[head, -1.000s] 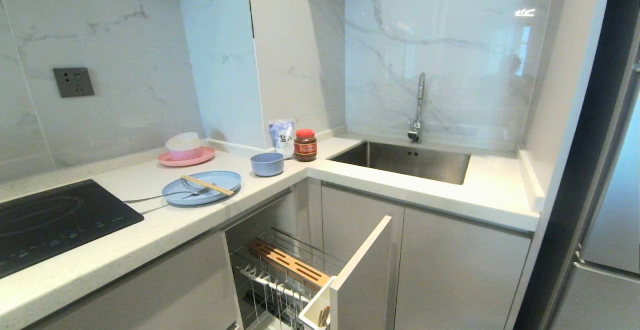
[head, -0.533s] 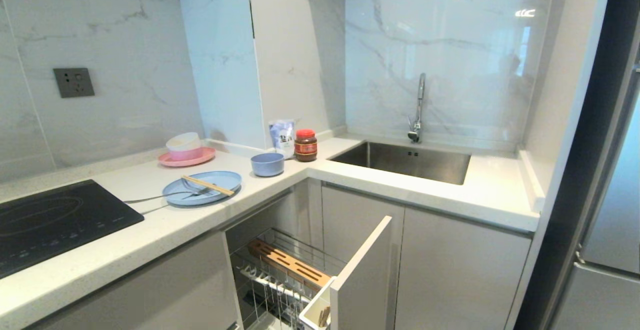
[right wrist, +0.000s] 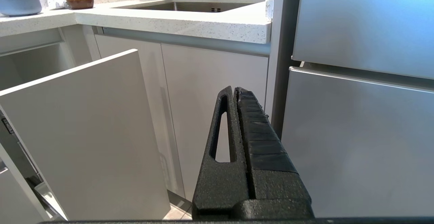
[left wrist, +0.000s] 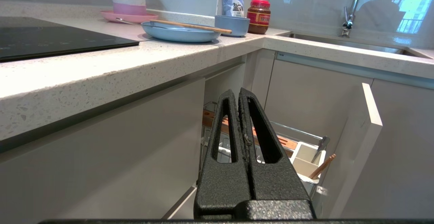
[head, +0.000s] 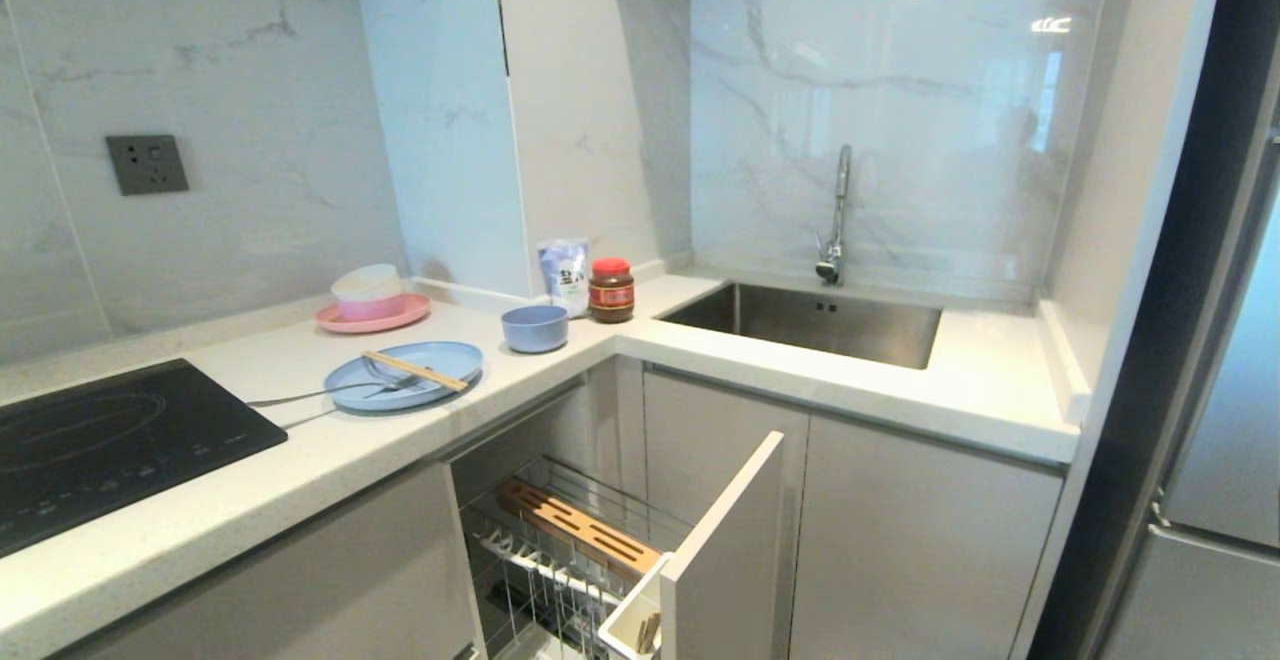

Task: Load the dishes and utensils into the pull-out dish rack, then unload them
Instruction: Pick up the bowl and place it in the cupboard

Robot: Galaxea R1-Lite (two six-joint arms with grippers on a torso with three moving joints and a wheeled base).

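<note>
On the counter lies the light-blue plate [head: 440, 355] [left wrist: 179, 34] with wooden chopsticks [head: 415, 371] [left wrist: 190, 26] across it and silver cutlery [head: 310, 397] sticking off its left edge. The light-blue bowl [head: 534, 328] [left wrist: 232, 25] [right wrist: 18, 4] stands to its right. Below, the pull-out dish rack [head: 560, 550] is drawn out, with its wooden strip [head: 580, 530], white caddy [head: 625, 625] [left wrist: 307, 159] and grey front panel [head: 725, 550] [right wrist: 84, 132]. A wooden stick and a metal handle stand in the caddy. Left gripper [left wrist: 237, 91] hangs shut and empty before the rack. Right gripper [right wrist: 234, 89] is shut and empty, facing the cabinet doors.
A pink plate with stacked bowls [head: 372, 312], a salt bag [head: 565, 275] and a red-lidded jar [head: 611, 290] stand at the counter's back. The black cooktop [head: 100, 440] is left, the steel sink [head: 810, 320] right, and the fridge [head: 1220, 440] at far right.
</note>
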